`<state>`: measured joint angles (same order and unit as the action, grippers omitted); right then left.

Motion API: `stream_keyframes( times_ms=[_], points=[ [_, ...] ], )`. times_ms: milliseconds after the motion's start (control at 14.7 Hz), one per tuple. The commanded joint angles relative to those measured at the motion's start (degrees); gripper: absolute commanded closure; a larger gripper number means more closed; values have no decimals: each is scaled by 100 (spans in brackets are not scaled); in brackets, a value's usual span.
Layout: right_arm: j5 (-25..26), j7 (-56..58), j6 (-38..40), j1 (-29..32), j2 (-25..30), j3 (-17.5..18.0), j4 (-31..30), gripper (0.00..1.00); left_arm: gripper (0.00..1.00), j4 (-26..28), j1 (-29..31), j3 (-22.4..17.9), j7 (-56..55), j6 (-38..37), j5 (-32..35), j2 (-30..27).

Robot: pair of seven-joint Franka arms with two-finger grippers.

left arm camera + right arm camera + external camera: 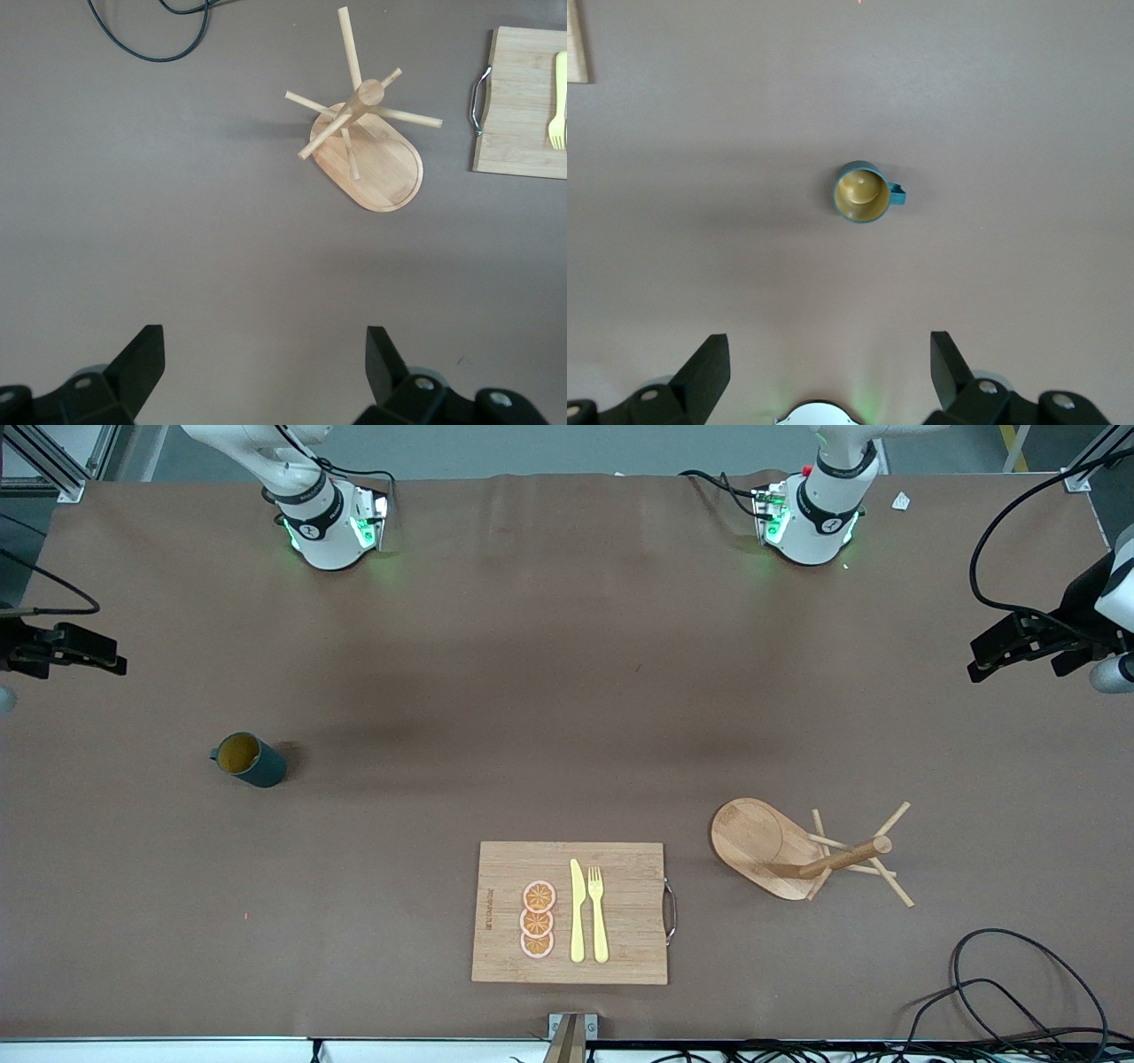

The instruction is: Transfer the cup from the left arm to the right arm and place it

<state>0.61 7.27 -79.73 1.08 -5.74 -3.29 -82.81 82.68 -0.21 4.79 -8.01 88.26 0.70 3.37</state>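
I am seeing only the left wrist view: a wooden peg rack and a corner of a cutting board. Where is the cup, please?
Observer: The cup stands upright on the table toward the right arm's end, apart from the wooden peg rack and from the cutting board. No gripper holds it.
Operator: Where is the right gripper?
Observer: The right gripper is open, up in the air at the right arm's end, with the cup in its wrist view.
Operator: What lies on the cutting board?
Observer: Three orange slices, a yellow knife and a yellow fork, side by side.
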Motion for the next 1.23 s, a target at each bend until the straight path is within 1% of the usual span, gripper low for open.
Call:
stream_keyframes(
  times_ms=[0, 272, 409, 681, 1158],
  points=[
    [-61, -6, -96, 50, 494, -49, -551, 0, 0, -111, -5, -22, 46, -107, -79, 32],
    [-52, 3, -113, 41, 1082, -66, -973, 0, 0, -111, -5, -22, 46, -107, -70, 32],
    [-52, 11, -105, 32, 1241, -66, -1062, 0, 0, -111, -5, -22, 46, -107, -70, 32],
    [1, 11, -52, 32, 1409, -58, -1062, 0, 0, -111, -5, -22, 46, -107, -70, 32],
    [-43, -6, -78, 76, 1347, -75, -1044, 0, 0, -111, -5, -22, 54, -98, -61, 32]
  ],
)
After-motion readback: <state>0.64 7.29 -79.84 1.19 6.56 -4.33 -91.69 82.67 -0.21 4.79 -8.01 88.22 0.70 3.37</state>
